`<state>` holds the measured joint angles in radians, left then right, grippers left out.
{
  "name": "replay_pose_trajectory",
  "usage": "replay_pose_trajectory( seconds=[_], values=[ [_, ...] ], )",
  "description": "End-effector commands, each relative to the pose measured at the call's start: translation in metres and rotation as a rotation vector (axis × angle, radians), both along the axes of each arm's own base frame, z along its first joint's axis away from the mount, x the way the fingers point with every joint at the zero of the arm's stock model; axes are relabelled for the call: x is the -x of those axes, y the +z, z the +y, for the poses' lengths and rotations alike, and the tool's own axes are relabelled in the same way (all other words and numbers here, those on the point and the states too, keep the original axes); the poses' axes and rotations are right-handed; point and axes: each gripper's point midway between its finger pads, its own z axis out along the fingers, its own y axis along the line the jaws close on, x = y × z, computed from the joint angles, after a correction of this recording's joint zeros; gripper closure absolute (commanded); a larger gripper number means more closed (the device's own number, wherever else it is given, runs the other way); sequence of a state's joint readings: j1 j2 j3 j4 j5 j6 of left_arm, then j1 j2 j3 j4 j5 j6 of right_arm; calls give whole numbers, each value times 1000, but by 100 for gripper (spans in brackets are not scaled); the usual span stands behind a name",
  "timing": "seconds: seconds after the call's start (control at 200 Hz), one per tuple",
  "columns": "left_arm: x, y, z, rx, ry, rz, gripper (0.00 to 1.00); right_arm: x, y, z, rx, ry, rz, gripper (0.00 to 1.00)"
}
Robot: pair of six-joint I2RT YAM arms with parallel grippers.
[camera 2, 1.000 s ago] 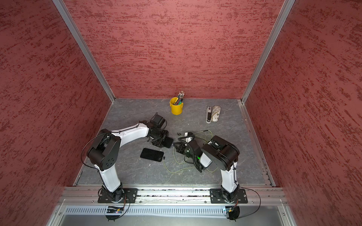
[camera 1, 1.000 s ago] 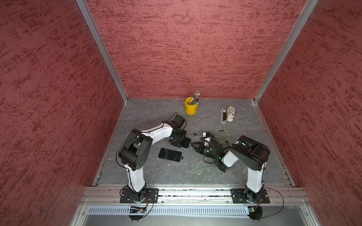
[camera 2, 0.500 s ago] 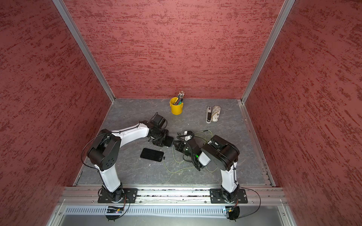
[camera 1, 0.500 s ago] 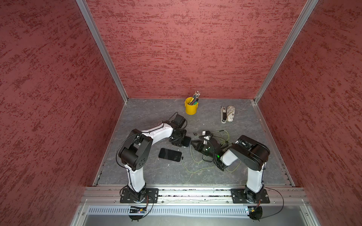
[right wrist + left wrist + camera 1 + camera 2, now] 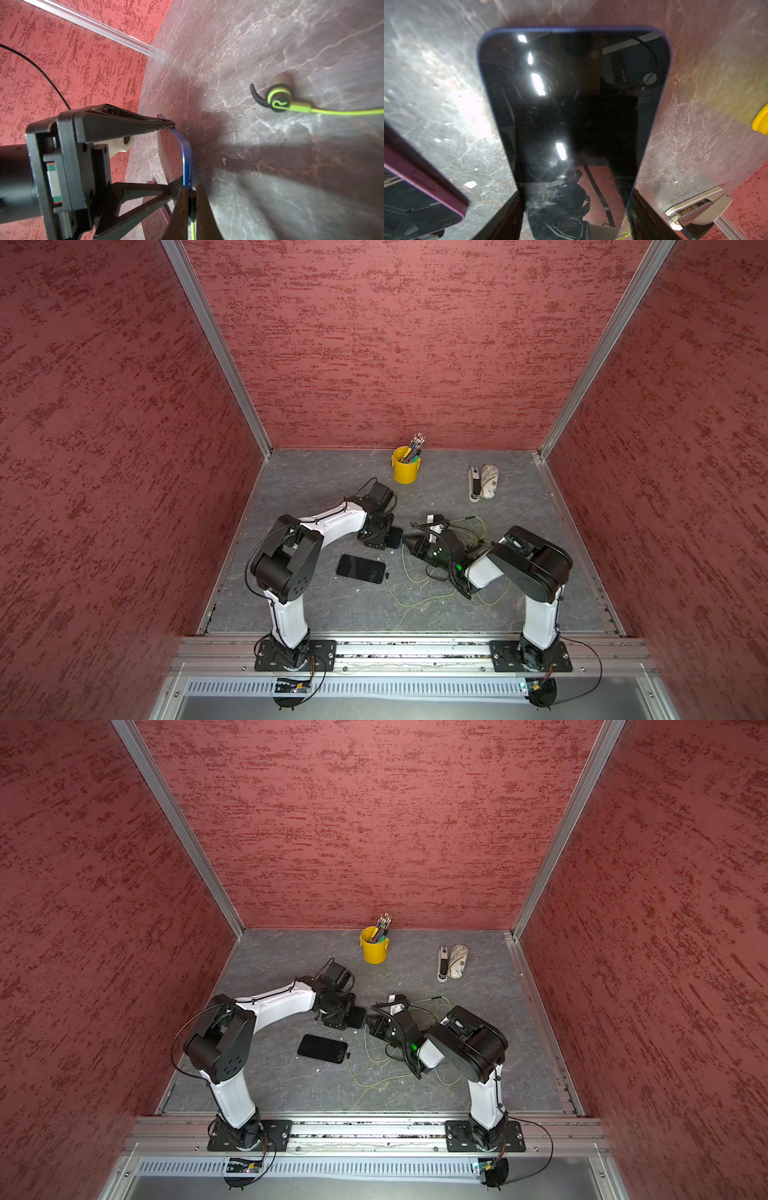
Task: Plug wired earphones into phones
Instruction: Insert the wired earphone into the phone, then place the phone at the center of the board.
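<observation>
My left gripper point(image 5: 384, 536) is shut across the width of a blue-edged phone point(image 5: 575, 104), holding it just above the floor, screen up. In the right wrist view its fingers point(image 5: 133, 126) clasp the phone's blue end point(image 5: 187, 158). My right gripper point(image 5: 192, 191) is shut on the black plug point(image 5: 192, 204) of the wired earphones, and the plug's tip touches that blue end. A yellow-green cable point(image 5: 415, 593) trails over the floor. One black earbud point(image 5: 278, 97) lies loose. A second phone point(image 5: 360, 568), in a purple case point(image 5: 415, 182), lies flat nearby.
A yellow cup of pens point(image 5: 405, 466) stands at the back. A white stapler-like object point(image 5: 473, 485) and a patterned pouch point(image 5: 488, 481) lie at the back right. A small white item point(image 5: 434, 522) sits on my right gripper. Red walls enclose the grey floor point(image 5: 311, 489).
My right gripper has moved slightly toward the back with the plug, still at the end of the held phone. The left arm and the flat phone have stayed put.
</observation>
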<state>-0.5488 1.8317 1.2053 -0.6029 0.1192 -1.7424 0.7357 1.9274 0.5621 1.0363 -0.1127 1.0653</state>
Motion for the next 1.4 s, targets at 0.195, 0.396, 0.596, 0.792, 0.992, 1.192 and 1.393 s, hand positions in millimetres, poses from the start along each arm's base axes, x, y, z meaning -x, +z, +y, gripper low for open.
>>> replay_pose_trajectory(
  seconds=[0.195,0.396,0.596,0.792,0.992,1.192,1.393],
  values=[
    [14,-6,51,-158,100,87,35,-7,29,-9,28,-62,-53,33],
    [4,-11,71,-238,155,110,33,-5,46,-15,73,-62,-78,26],
    [-13,-19,79,-261,179,113,31,5,62,-40,154,-112,-96,26],
    [-24,-31,65,-220,140,104,29,19,79,-75,215,-184,-121,25],
    [-32,-34,40,-144,113,75,20,29,94,-106,298,-258,-145,20],
    [-33,-3,46,-158,20,16,0,31,118,-138,390,-367,-185,1],
    [-37,96,74,-272,-264,-304,0,23,177,-177,597,-507,-342,1]
  ],
)
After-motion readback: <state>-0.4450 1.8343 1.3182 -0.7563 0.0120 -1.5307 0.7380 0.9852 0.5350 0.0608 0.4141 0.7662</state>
